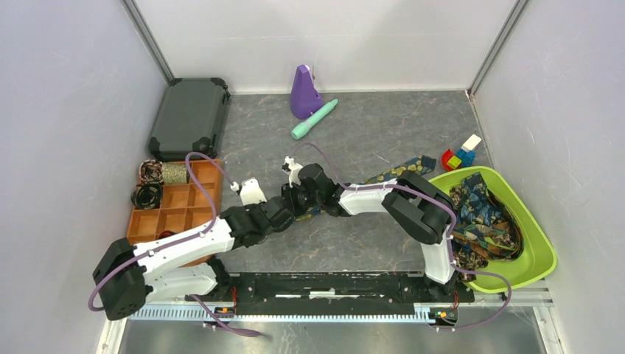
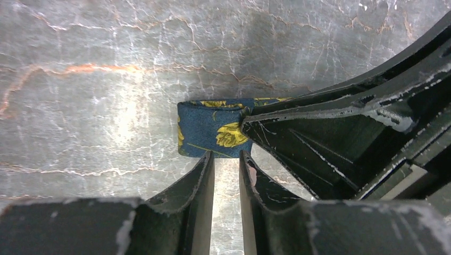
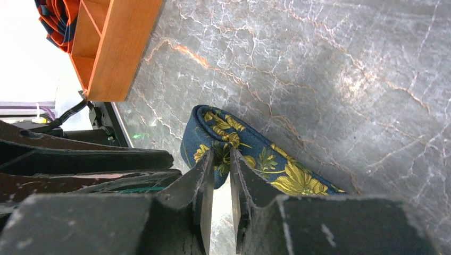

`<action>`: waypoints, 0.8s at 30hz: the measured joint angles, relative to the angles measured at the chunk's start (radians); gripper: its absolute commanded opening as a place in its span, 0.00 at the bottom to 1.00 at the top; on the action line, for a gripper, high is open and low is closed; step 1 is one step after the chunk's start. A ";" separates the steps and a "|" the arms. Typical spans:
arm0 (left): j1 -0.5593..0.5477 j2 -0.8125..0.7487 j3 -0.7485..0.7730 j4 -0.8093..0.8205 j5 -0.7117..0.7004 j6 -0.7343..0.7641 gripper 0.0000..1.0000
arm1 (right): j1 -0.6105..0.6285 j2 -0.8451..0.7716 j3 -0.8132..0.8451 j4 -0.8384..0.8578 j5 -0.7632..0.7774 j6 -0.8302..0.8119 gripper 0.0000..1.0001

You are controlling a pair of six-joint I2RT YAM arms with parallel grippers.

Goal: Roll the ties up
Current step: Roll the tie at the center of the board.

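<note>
Navy cloth printed with yellow-gold flowers, the long narrow necktie (image 3: 266,159) lies flat near the middle of the grey marbled bench (image 2: 80,106). It runs away toward the lime-green plastic tub (image 1: 544,259) on the right, where more loose ties (image 1: 483,217) are heaped. Its near end is doubled over into one soft, rounded fold, the start of a coil, and both arms meet there. The right pincer (image 3: 219,158) stands narrow with its tips on the folded end; whether they nip the cloth or only press it I cannot tell. The left pincer (image 2: 226,158) is narrowly parted and holds nothing, with bare bench showing through the gap and its tips just at the fold's near edge.

I judge the tie light, limp and rather slick. It will not hold a shape unaided, and a loose turn will likely spring open or slide sideways once released. The doubled end is the place to take hold, across the full width and through both layers. That way the core turns as one piece while the flat tail is free to feed in. Gripping one layer or one corner would probably skew the roll into a cone. Finished coils (image 1: 151,173) sit in the compartments of the orange wooden tray (image 1: 177,200) on the left, well apart from this work.
</note>
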 measured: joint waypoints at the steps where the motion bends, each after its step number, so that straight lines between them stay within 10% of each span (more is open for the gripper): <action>1: 0.000 -0.011 0.000 -0.009 -0.008 0.001 0.32 | 0.000 0.003 0.007 -0.002 0.000 -0.002 0.22; 20: 0.005 -0.011 0.000 -0.053 -0.068 0.052 0.34 | -0.017 0.094 0.073 0.005 -0.036 -0.054 0.22; 24: 0.010 -0.011 0.000 -0.060 -0.085 0.052 0.48 | -0.022 0.122 0.080 0.032 -0.057 -0.058 0.22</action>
